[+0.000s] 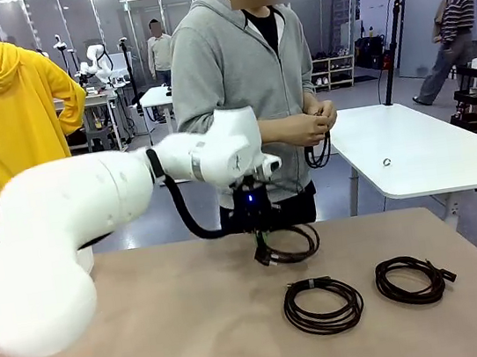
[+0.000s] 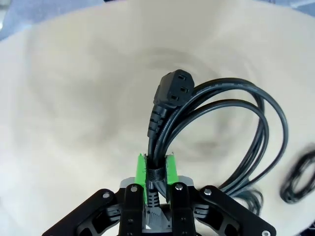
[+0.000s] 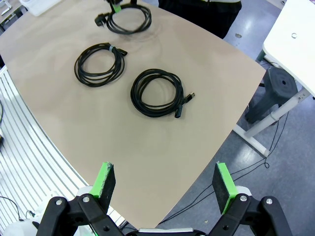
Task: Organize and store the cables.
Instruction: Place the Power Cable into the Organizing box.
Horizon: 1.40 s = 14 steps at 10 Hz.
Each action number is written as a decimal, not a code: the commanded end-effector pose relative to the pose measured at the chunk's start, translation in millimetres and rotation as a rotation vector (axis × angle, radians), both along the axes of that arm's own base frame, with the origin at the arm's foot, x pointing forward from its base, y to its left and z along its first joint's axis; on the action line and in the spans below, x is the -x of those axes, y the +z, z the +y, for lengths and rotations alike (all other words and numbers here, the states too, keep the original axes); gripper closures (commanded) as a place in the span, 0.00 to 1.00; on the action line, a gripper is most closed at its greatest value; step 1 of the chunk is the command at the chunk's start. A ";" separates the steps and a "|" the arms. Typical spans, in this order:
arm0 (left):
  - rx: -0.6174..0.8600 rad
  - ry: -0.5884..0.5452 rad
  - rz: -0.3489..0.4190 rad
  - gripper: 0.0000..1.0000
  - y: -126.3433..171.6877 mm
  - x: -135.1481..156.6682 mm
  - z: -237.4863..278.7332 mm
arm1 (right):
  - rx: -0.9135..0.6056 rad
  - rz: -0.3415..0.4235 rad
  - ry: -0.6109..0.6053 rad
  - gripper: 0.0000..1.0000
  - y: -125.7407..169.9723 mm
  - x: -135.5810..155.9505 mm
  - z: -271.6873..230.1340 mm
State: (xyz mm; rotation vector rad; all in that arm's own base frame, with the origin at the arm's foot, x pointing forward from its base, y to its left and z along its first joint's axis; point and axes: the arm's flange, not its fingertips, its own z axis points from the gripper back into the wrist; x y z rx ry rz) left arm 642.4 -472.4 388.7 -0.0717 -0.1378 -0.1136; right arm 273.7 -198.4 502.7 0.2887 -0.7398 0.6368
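Beige tabletop [image 1: 154, 332] filled the foreground, and a person [image 1: 241, 71] stood past its far edge, working another black cable [image 1: 317, 151] between their fingers. Near the middle of that far edge the robot's left hand [image 2: 156, 164] was pinched shut on a coiled cable [image 2: 231, 105]. It gripped the bundled strands just under the plug [image 2: 173, 88], where a dark band wrapped them. The loops fell away to one side of the pads; whether they were clear of the surface I could not tell.

Two more coils lay flat and apart from each other, one [image 1: 323, 306] around the middle of the tabletop and one [image 1: 411, 279] nearer the right edge. The right hand [image 3: 164, 181] hung high above the tabletop, jaws wide and empty.

The grip looked thin for the load. With all the loops off to one side, a quick lift or swing could probably twist the strands out of the pads. A drop so close to the far edge might send the coil over it. If the band was loose, loops could sag and snag the middle coil on the way across.
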 end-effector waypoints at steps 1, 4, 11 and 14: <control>-0.010 -0.028 -0.006 0.92 67.4 20.9 19.1 | -0.001 -0.008 0.017 0.00 -0.1 1.5 -0.6; -0.012 -0.059 -0.024 0.92 95.2 48.0 30.5 | -0.001 -0.008 0.017 0.00 -0.1 1.5 -0.6; -0.011 -0.039 -0.033 0.82 106.1 29.8 18.6 | -0.001 -0.008 0.017 0.00 -0.1 1.5 -0.6; -0.082 -0.224 -0.026 0.82 143.1 34.4 117.5 | -0.001 -0.008 0.017 0.00 -0.1 1.5 -0.6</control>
